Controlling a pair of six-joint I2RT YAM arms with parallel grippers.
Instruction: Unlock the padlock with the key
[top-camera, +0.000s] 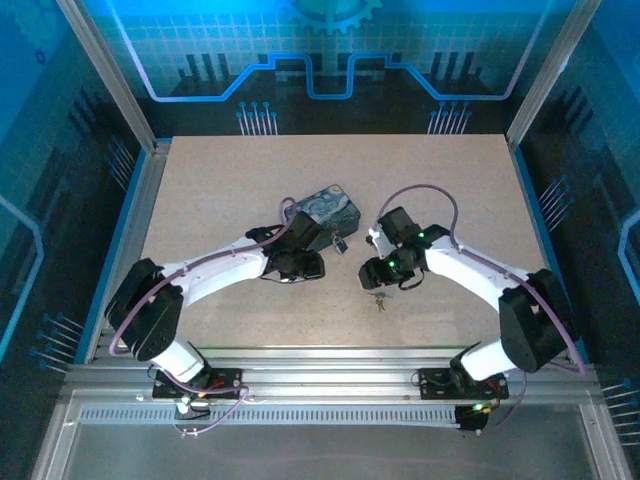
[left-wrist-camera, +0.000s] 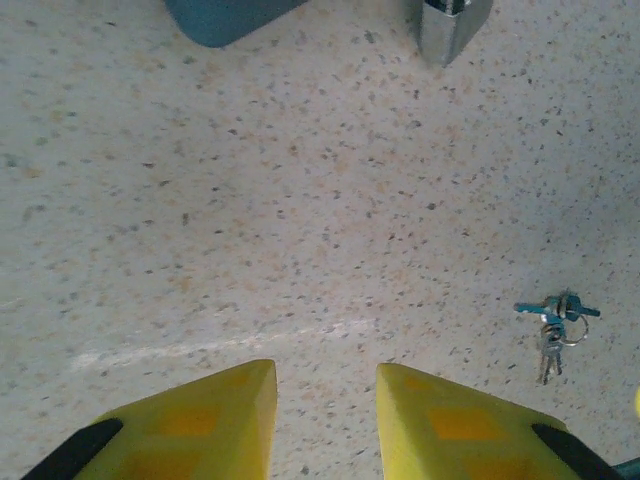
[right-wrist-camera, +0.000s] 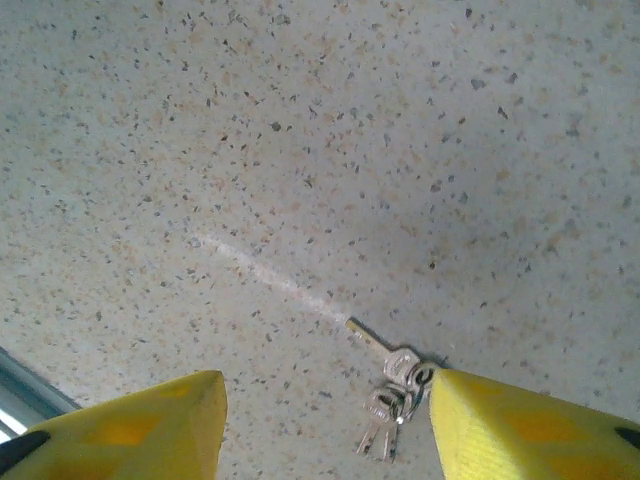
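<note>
Three loose things are counted on one speckled desk (top-camera: 230, 180): one tin, one padlock and one bunch of keys. The tin (top-camera: 322, 211), painted with blue and yellow swirls, is set near the middle of the desk. The padlock (left-wrist-camera: 452, 25) is found just beside the tin's near right corner. Whether it is touching the tin cannot be told. From the left wrist its body is seen as silvery grey and is cut off by the top edge of the view.

The keys (right-wrist-camera: 392, 392) are laid flat on the desk, nearer the robot's bases than the padlock and apart from it. They are joined on one small ring. One brassy blade is pointed away from the rest, and the exact number of keys cannot be made out. Whether any writing is carried by the tin, the padlock or the keys cannot be told.

Two grippers are counted. The left gripper (left-wrist-camera: 322, 385) is held over bare desk, its two yellow fingers (left-wrist-camera: 200, 420) set a narrow way apart with nothing between them. The right gripper (right-wrist-camera: 325, 390) is partly open and nothing is gripped by it. The keys are seen between its fingers, just beside the one on the right of that view.
</note>
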